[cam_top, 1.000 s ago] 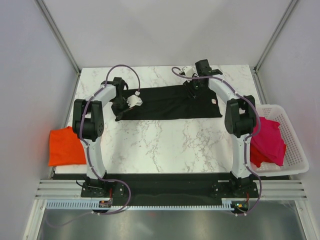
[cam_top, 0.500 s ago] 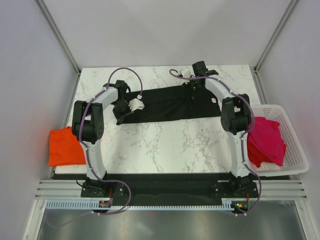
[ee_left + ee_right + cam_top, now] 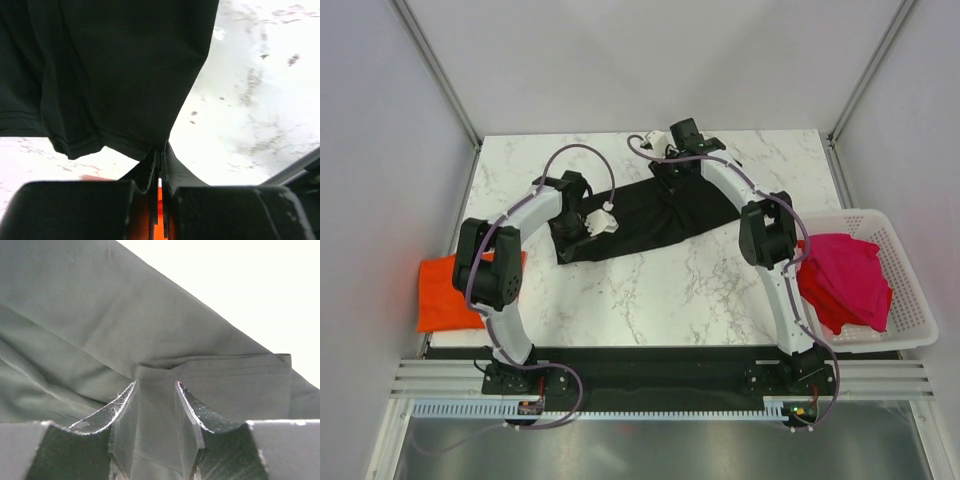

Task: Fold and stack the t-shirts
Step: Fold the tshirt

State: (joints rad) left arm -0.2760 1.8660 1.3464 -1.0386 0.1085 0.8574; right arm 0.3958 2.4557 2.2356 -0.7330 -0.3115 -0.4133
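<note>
The black t-shirt [image 3: 660, 215] lies as a long folded band across the far middle of the marble table [image 3: 650, 290], slanting from near left to far right. My left gripper [image 3: 566, 228] is shut on its near-left hem corner; in the left wrist view [image 3: 160, 150] the cloth [image 3: 110, 65] hangs from the closed jaws. My right gripper [image 3: 670, 178] is part open around a fold at the band's far edge, seen between the fingers [image 3: 155, 387] in the right wrist view [image 3: 100, 315]. The orange t-shirt [image 3: 445, 290] lies on the table's near left corner. The magenta-pink t-shirt [image 3: 845, 280] is heaped in the basket.
The white slatted basket [image 3: 910, 300] stands off the table's right edge, beside the right arm. Grey enclosure walls and metal posts ring the table. Both arm bases sit on the black rail at the near edge.
The right gripper has moved left and the left one toward the near edge, with the black t-shirt in hold. The band has been dragged left, has turned to a slant, and its right end now lies well short of the table's right side.
</note>
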